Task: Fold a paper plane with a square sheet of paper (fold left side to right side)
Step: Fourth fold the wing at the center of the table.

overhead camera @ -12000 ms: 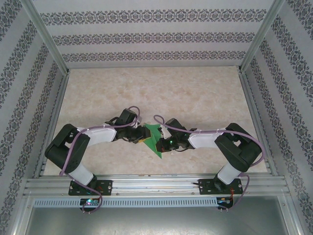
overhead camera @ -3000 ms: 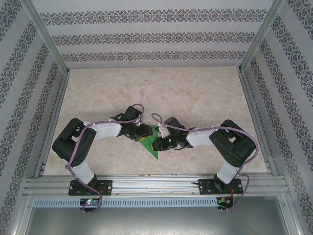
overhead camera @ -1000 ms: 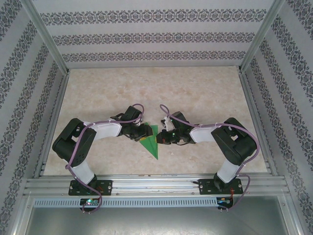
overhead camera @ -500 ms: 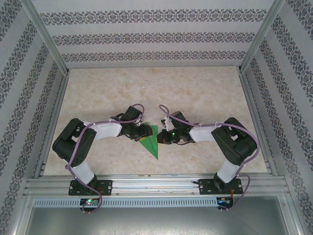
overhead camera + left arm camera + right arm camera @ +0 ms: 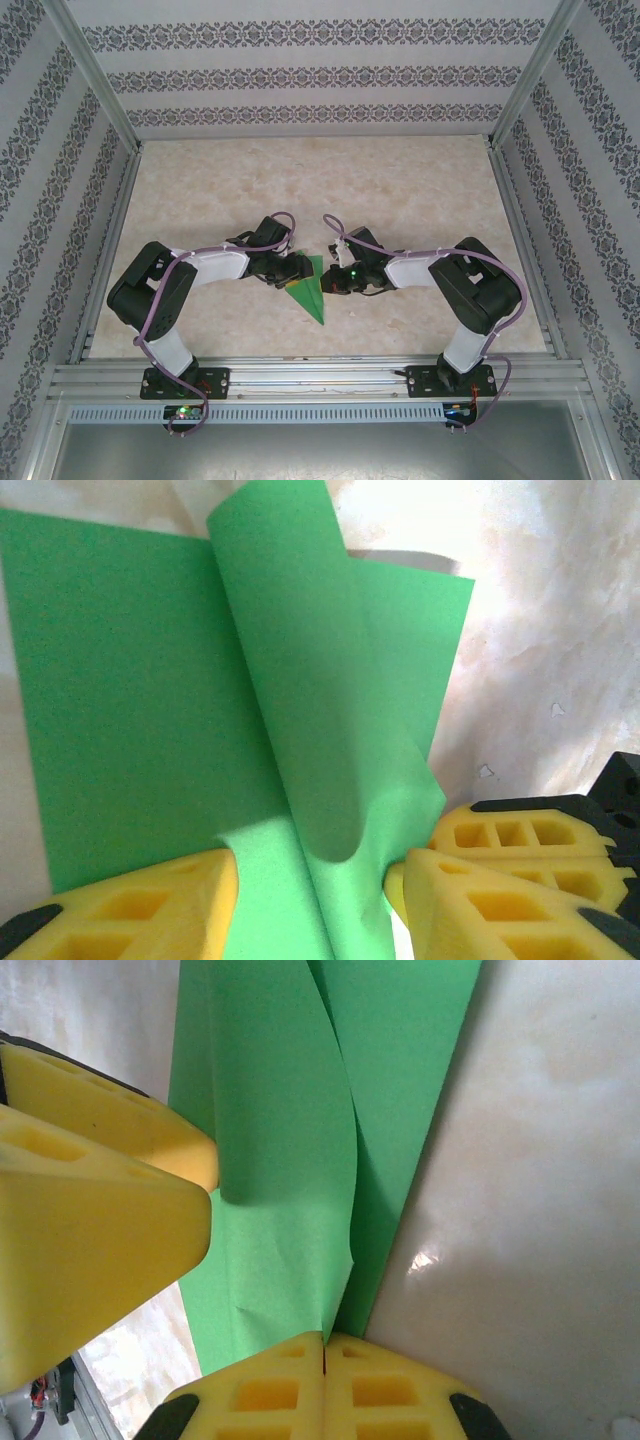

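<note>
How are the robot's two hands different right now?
The left hand has its fingers apart, with the green paper curling up between them; the right hand has its fingers pressed shut, pinching the paper's edge. The left hand reaches in from the paper's left side, the right hand from its right. Both have yellow fingers.

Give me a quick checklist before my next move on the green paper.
1. Right tool shut on the edge of the green paper: ok.
2. Left tool open, jaws either side of the raised flap: ok.
3. Flap lying flat: not ok, it curls upward.
4. Crease beneath the flap sharp: cannot tell.
5. Bottom layer resting on the table: ok.
</note>
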Controlling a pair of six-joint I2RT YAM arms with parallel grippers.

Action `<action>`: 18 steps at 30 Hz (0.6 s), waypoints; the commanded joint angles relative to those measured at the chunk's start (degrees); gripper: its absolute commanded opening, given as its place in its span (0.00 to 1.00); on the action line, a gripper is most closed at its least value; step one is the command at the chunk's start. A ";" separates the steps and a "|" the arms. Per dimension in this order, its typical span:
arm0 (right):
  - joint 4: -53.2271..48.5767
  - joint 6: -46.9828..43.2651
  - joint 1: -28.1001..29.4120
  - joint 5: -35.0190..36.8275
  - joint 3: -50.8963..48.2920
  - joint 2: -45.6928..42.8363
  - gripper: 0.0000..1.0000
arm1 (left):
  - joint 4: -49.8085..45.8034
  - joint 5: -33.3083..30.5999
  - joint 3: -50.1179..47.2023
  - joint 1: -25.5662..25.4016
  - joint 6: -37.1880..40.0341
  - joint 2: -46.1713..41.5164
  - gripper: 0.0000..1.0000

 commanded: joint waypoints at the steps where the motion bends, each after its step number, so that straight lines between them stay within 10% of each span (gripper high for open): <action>1: -2.96 -1.05 1.08 3.81 0.65 2.23 0.00 | -2.03 -1.16 -0.44 -0.73 0.46 0.56 0.52; 18: -5.55 1.06 2.38 7.19 1.25 5.43 0.00 | -7.16 -4.22 1.58 -0.64 2.13 -8.54 0.63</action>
